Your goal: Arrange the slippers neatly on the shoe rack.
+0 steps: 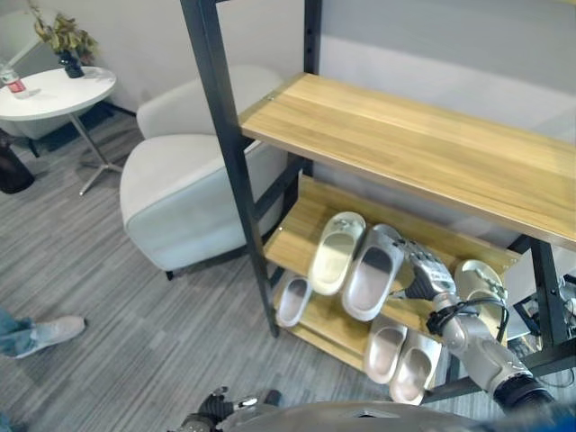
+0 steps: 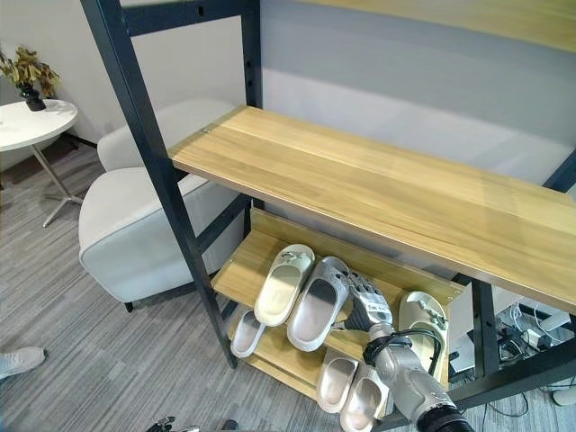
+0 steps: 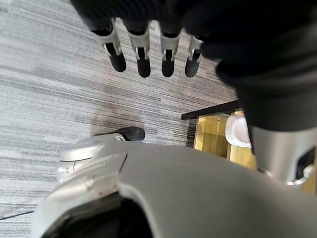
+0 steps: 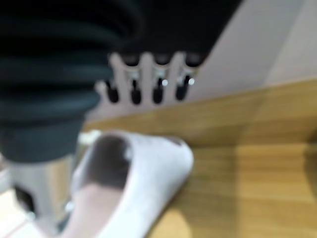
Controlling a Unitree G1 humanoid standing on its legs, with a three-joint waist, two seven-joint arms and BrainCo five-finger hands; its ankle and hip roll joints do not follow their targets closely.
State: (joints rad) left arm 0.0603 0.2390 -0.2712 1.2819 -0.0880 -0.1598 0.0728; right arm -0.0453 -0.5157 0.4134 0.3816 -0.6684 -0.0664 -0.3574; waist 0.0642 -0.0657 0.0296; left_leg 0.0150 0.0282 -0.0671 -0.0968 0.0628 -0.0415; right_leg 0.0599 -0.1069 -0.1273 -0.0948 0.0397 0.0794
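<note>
The right hand (image 2: pixel 367 302) moves beside a pale grey rubber slipper (image 2: pixel 317 303) on the middle wooden shelf (image 2: pixel 378 270) of the black-framed shoe rack (image 1: pixel 232 171), its fingers (image 4: pixel 158 84) straight, clasping nothing. A cream slipper (image 2: pixel 283 283) lies just beyond. The left hand (image 3: pixel 148 49) hangs relaxed over grey carpet (image 3: pixel 49 99).

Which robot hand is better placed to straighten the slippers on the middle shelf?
Probably the right robot hand: it is beside the grey slipper on the middle shelf. The left robot hand hangs over the floor.
</note>
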